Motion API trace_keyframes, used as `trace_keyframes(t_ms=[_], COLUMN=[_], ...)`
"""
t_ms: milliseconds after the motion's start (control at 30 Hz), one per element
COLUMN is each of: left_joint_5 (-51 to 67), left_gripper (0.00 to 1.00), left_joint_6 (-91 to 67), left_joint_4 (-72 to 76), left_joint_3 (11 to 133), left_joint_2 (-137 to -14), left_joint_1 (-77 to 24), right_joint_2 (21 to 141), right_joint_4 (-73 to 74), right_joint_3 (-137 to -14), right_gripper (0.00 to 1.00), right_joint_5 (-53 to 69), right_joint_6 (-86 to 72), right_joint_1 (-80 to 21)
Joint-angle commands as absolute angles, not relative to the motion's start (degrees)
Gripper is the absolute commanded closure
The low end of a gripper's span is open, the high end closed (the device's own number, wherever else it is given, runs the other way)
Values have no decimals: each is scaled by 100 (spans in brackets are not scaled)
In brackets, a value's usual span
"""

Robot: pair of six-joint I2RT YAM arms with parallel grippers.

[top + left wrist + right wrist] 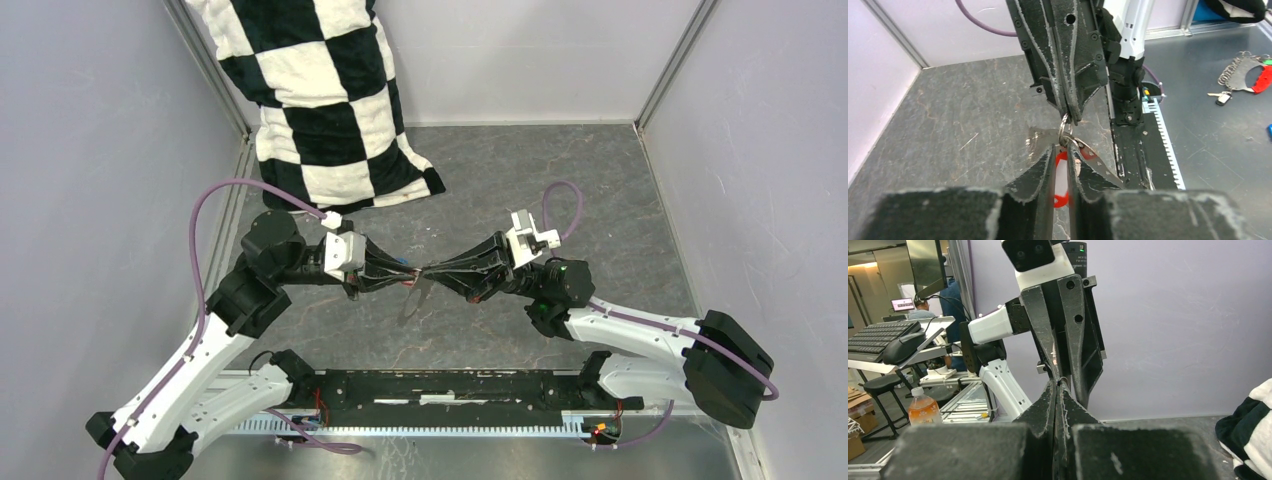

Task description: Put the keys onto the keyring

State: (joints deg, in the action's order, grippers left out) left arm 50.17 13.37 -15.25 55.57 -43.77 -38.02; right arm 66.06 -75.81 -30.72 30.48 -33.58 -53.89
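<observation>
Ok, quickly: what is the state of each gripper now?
Left gripper: narrow gap, red key showing in it; grip cannot be told.
Right gripper: closed, holding the keyring.

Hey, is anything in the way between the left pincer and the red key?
Nothing visible. The red key shows right in the gap of the left pincer, just below the ring pinched by the right pincer.
</observation>
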Motion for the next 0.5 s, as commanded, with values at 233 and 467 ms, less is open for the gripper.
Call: trace_keyframes(t_ms=[233, 467], left_joint_5=[5587, 5511], left_gripper=[85, 98], left_joint_6=[1363, 1786], left_joint_4=[-1778, -2172], left_joint_3=[5915, 5956], left_joint_2=[-4421, -4458], left_joint_1=[-3832, -3832], right_joint_2=[6349, 6136], right_joint_4=[-6959, -6136], right_joint_3=[-3238, -3349], right_gripper=[100, 100], right_joint_5=[3200, 3265], right_joint_6=[-2827, -2421], right_joint_1=[-5399, -5399])
